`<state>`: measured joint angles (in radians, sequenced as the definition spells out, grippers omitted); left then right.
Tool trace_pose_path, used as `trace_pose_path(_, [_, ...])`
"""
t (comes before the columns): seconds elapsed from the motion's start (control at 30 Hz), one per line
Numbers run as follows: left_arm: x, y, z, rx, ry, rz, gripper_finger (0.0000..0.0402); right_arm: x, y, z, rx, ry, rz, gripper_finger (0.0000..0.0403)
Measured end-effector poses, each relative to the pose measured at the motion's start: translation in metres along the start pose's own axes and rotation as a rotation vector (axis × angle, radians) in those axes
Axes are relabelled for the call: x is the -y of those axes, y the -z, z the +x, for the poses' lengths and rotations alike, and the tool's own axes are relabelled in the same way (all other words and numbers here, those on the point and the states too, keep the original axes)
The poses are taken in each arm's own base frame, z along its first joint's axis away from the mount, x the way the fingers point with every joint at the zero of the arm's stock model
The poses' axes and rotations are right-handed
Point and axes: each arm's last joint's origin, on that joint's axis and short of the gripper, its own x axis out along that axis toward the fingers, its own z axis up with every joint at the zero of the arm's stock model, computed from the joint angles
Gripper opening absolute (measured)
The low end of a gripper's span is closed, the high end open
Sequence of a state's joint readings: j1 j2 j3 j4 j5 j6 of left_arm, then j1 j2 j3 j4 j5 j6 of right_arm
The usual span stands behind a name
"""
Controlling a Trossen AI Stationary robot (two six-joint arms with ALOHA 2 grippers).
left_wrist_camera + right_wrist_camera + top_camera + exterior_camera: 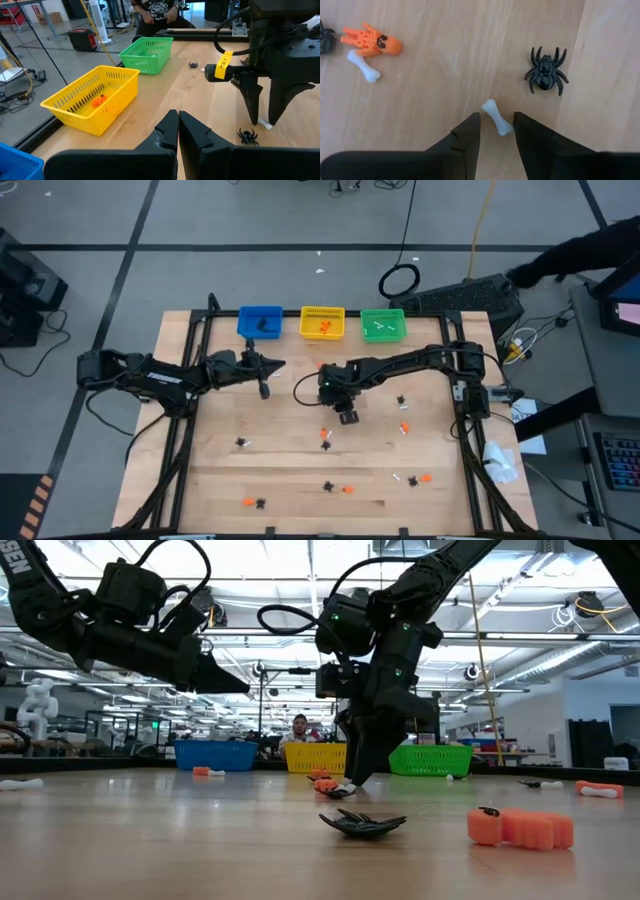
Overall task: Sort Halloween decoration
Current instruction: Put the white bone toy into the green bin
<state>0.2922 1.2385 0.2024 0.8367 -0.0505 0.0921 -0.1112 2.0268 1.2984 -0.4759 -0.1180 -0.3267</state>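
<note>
My right gripper (496, 132) points steeply down over the table's middle (347, 417), open. Its fingertips stand on either side of the near end of a small white bone (496, 116) that lies flat on the wood; I see no touch. A black spider (546, 70) lies just beyond it. Farther off lie an orange skeleton figure (370, 42) and a second white bone (363, 66). My left gripper (177, 117) is shut and empty, and hovers nearly level near the blue bin (260, 321).
The blue bin, a yellow bin (322, 323) and a green bin (382, 325) stand in a row at the far edge. Several more black, orange and white trinkets are scattered over the near half of the table (300, 480). A person (299, 727) sits beyond the bins.
</note>
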Motion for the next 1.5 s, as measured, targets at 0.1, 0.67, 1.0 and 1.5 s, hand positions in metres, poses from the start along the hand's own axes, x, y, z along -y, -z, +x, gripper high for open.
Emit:
trace_pose_path(0.1, [0.000, 0.001, 0.000, -0.012, 0.001, 0.001, 0.0011, 0.000, 0.002, 0.004, -0.020, -0.004, 0.011, 0.0097])
trace_pose_path(0.67, [0.000, 0.001, 0.000, -0.016, 0.002, 0.000, 0.0011, -0.006, -0.003, -0.020, 0.011, 0.017, 0.019, 0.0007])
trace_pose_path(1.0, [0.000, 0.002, 0.000, -0.016, 0.002, -0.001, 0.0011, -0.008, -0.004, -0.038, 0.028, 0.032, 0.032, 0.0002])
trace_pose_path(1.5, [0.000, 0.001, 0.000, -0.016, 0.002, -0.003, 0.0011, 0.022, 0.020, -0.145, 0.031, 0.404, 0.140, 0.0001])
